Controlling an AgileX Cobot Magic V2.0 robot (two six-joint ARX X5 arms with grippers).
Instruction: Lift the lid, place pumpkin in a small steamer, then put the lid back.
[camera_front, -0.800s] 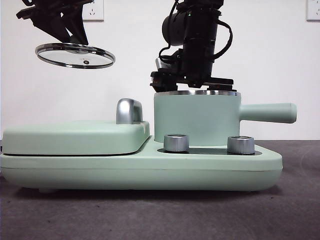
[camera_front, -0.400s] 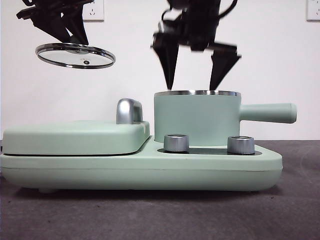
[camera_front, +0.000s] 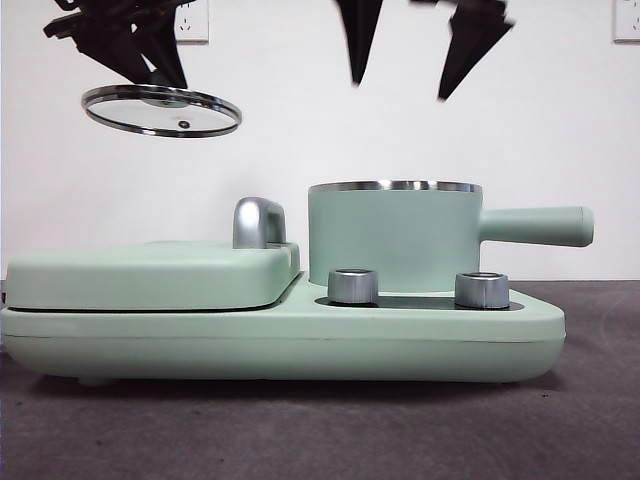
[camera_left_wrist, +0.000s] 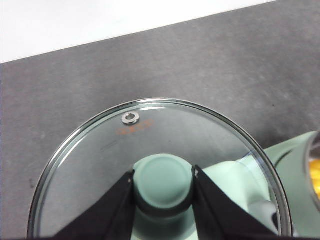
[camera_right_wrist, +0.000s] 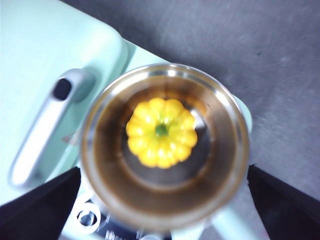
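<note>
While the lid (camera_front: 161, 109) hung high at the far left, well above the flat green cover (camera_front: 150, 275), the left hand (camera_left_wrist: 163, 186) gripped its mint-green knob (camera_left_wrist: 163, 181) between both jaws, the glass disc tilted slightly down toward the right. An orange mark was printed on the glass beside the small vent rivet (camera_left_wrist: 130, 118), but it was too faint to read. A chrome handle (camera_front: 257, 222) stood between the cover and the small steamer (camera_front: 394, 236), which sat right of centre on the green base (camera_front: 280, 340) with its long side handle (camera_front: 535, 225) pointing right; two steel dials (camera_front: 352, 286) fronted it. The base rested on the dark bench (camera_front: 300, 430). The right hand (camera_front: 418, 65) was high above the pot, jaws spread wide and empty. Seen from the right wrist, the pumpkin (camera_right_wrist: 161, 132) lay centred on the steamer's floor, stem up.

The governing relation was judged to be this: the open pot lay to the right of and below the held lid, so the left hand, the only one carrying it, would need to travel right and then descend, with the disc levelled to seat on the steel rim (camera_front: 394, 186). The right hand appeared to stand in that path. No brand or legible label was visible on the appliance.
</note>
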